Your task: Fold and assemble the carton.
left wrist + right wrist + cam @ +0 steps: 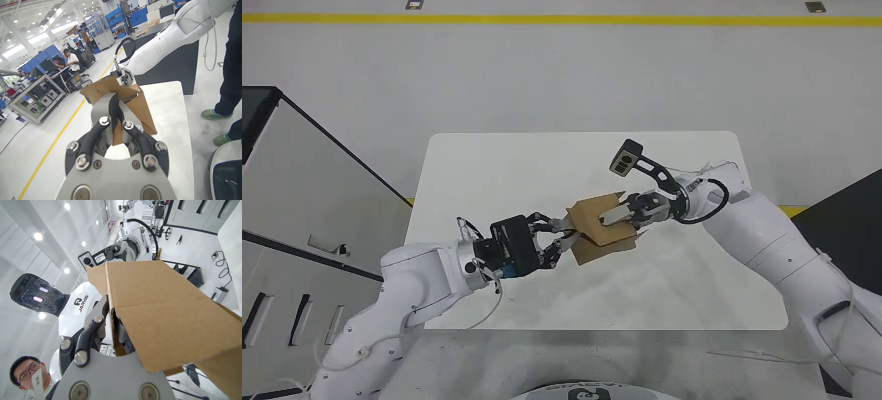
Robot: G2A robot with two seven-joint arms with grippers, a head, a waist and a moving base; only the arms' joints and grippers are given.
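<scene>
A brown cardboard carton (600, 230), partly folded, is held above the middle of the white table (492, 170) between the two arms. My left gripper (568, 240) is shut on the carton's edge nearest the left arm; in the left wrist view its fingers (103, 109) pinch a cardboard flap (117, 136) of the carton (136, 109). My right gripper (616, 215) is shut on the opposite side, its fingers (103, 308) clamping a wall of the carton (155, 317). The carton's inside is partly visible.
The table's far edge (582, 135) and its front half (622, 300) lie bare. A person's legs and green shoes (215, 113) stand by the table's side. A black panel (282, 140) stands to the right of the table.
</scene>
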